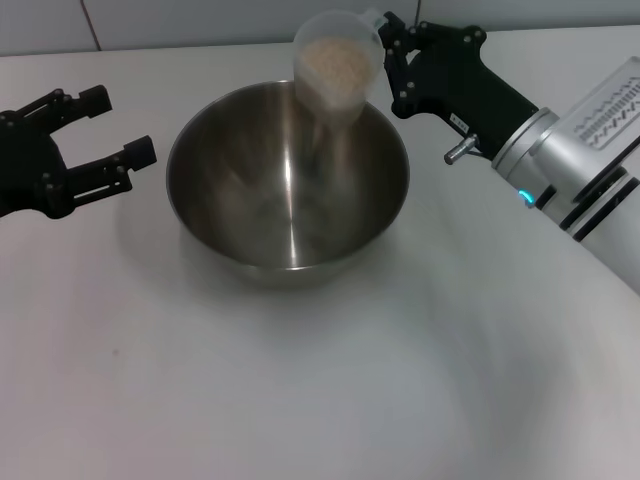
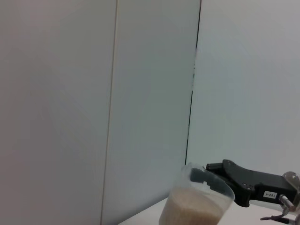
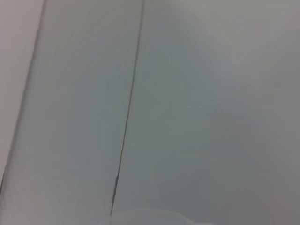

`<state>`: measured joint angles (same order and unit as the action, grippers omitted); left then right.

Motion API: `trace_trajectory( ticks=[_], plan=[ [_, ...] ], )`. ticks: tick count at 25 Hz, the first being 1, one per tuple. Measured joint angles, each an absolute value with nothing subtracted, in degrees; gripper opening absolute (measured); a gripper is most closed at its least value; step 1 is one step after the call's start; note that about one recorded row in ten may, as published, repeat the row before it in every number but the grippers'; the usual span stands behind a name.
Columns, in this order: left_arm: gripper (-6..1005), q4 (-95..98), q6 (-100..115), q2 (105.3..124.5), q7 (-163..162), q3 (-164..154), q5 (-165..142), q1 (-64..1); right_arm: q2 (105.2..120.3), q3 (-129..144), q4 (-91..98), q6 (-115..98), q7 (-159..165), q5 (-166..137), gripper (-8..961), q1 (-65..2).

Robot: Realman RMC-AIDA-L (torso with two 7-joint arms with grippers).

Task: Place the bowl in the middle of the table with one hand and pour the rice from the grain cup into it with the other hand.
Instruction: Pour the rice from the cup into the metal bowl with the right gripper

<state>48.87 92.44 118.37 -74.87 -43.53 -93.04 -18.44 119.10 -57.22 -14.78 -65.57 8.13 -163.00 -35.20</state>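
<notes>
Right gripper (image 1: 392, 55) clamped on grain cup (image 1: 337, 65), held over far rim of bowl (image 1: 288, 178) so rice (image 1: 336, 62) lands inside; cup tipped twd bowl. Left gripper (image 1: 112, 128), fingers apart, just beside bowl above tabletop (image 1: 330, 380). Steel shiny, rounded; cup clear plastic; grains pale, granular.

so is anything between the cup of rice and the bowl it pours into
Nothing visible is. The right tool holds the cup tilted over the bowl's far rim, with open space beneath. The left tool sits open beside the bowl.
</notes>
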Motion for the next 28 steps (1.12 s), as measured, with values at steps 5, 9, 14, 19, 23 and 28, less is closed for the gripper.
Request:
trace_trajectory(
  ticks=[5, 9, 14, 19, 23, 28],
  plan=[
    [843, 48.3, 92.1, 118.29, -75.2, -43.5, -93.3, -18.3, 119.10, -57.2, -15.0, -65.6, -4.8, -164.9, 2, -35.4],
    [843, 48.0, 91.8, 118.41, -75.6, -43.5, -93.4, -18.2, 119.15, -56.5, -15.3, -65.6, -24.8, -167.1, 2, -35.5],
    [843, 47.0, 91.6, 118.41, -75.6, -43.4, -93.2, -18.0, 119.09, -53.8, -16.3, -65.7, -47.9, -167.2, 2, -35.4],
    [843, 46.9, 90.3, 118.44, -76.0, -43.6, -93.1, -17.8, 118.82, -53.5, -17.8, -66.2, -60.4, -167.2, 2, -35.4],
    [843, 46.2, 89.9, 118.47, -75.7, -43.6, -93.0, -17.9, 118.84, -52.5, -17.6, -66.3, -67.9, -167.3, 2, -35.1],
    [842, 46.0, 89.9, 118.48, -75.7, -43.4, -93.0, -18.1, 118.83, -51.0, -17.1, -66.8, -75.5, -167.3, 2, -34.8]
  ],
)
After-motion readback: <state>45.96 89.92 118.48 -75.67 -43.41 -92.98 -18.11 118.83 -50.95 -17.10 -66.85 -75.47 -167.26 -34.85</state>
